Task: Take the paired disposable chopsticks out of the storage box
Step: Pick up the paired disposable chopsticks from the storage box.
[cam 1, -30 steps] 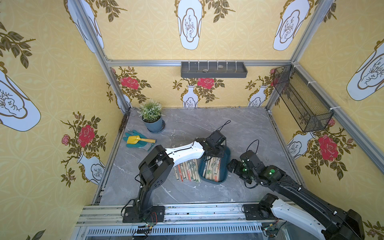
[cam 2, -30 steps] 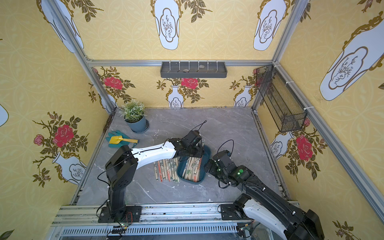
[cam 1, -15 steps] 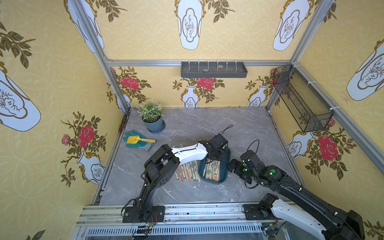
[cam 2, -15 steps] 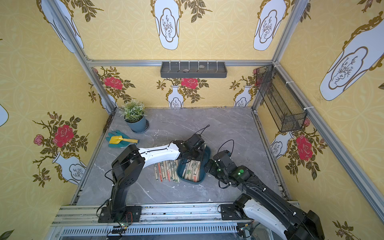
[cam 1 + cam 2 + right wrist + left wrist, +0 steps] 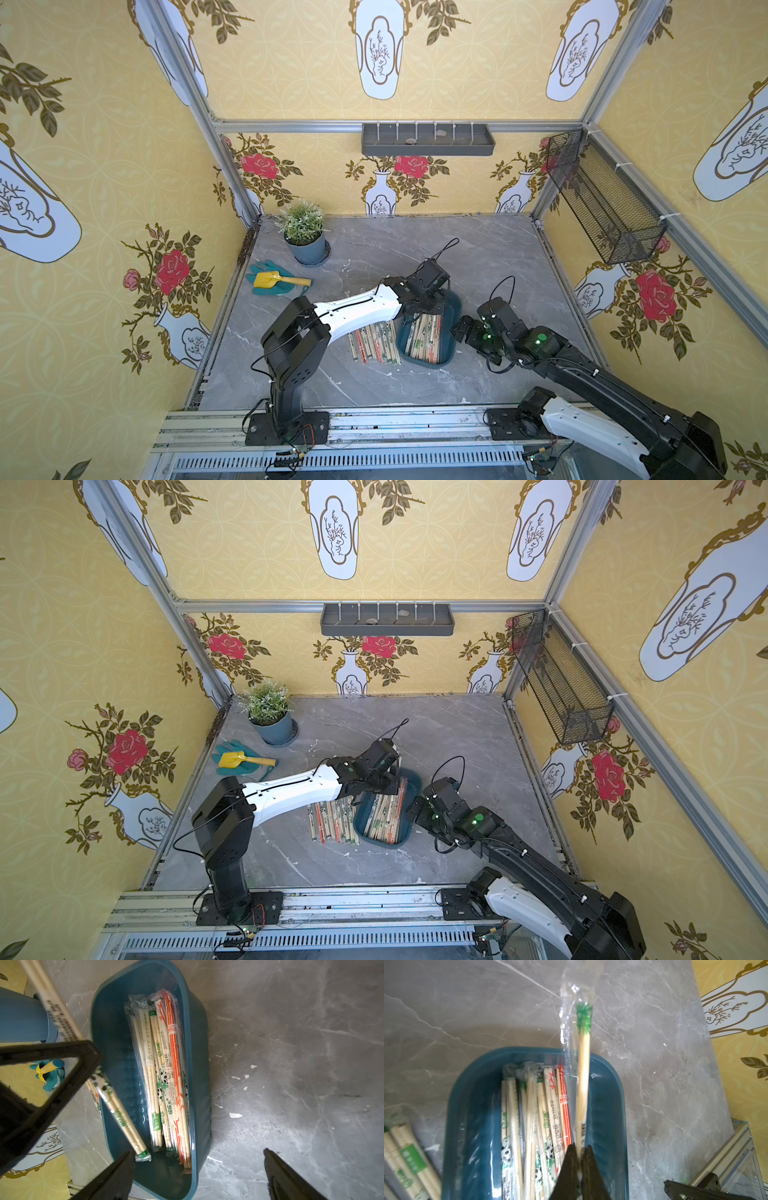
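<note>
The storage box (image 5: 454, 305) (image 5: 412, 780) (image 5: 473, 1084) (image 5: 199, 1064) is a dark teal tray on the grey marble table, with several sleeved paired disposable chopsticks (image 5: 424, 336) (image 5: 384, 816) (image 5: 533, 1115) (image 5: 164, 1076) lying in it. My left gripper (image 5: 579, 1152) (image 5: 417, 309) is shut on one clear-sleeved pair with green print (image 5: 582, 1076) (image 5: 118, 1109), which slants up over the box's end rim. Several more pairs (image 5: 374, 343) (image 5: 332, 820) lie on the table left of the box. My right gripper (image 5: 198, 1154) (image 5: 459, 328) is open beside the box's right side, holding nothing.
A potted plant (image 5: 305, 232) stands at the back left. In front of it a yellow trowel lies on teal gloves (image 5: 276, 280). A grey divided shelf (image 5: 428, 139) hangs on the back wall and a black wire basket (image 5: 602, 203) on the right wall.
My left gripper has shut on one sleeved pair and moved up a little. The right arm has stayed where it was.
</note>
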`<state>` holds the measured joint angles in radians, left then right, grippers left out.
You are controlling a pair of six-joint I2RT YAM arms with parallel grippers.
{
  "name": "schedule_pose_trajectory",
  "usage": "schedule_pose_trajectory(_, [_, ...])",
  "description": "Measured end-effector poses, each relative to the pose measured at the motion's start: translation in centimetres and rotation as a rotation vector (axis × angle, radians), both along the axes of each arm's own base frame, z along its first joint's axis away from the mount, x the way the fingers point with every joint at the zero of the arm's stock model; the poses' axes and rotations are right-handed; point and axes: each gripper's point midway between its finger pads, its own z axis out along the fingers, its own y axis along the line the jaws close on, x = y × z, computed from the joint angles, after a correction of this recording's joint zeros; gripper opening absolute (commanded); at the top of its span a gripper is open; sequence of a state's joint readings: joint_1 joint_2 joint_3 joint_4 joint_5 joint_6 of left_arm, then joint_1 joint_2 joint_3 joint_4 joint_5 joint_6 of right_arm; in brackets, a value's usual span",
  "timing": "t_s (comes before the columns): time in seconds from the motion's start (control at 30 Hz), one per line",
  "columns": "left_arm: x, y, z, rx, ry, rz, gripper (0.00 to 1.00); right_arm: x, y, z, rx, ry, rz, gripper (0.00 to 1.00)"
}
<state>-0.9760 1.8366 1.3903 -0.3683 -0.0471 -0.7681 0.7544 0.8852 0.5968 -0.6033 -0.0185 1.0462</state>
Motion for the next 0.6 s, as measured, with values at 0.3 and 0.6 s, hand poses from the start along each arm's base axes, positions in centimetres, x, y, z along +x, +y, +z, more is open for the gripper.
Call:
schedule_pose_trajectory(0.3, [0.2,7.1,2.4,0.006,-0.053,0.129,0.0,0.2,1.3,0.1,0.004,0.012,0.033,0.97])
schedule_pose_trajectory(0.6, [-0.4,15.4,2.2,0.032,-0.045,0.302,0.02,0.6,3.4,-0.2,-0.006,0.021,0.088,0.97])
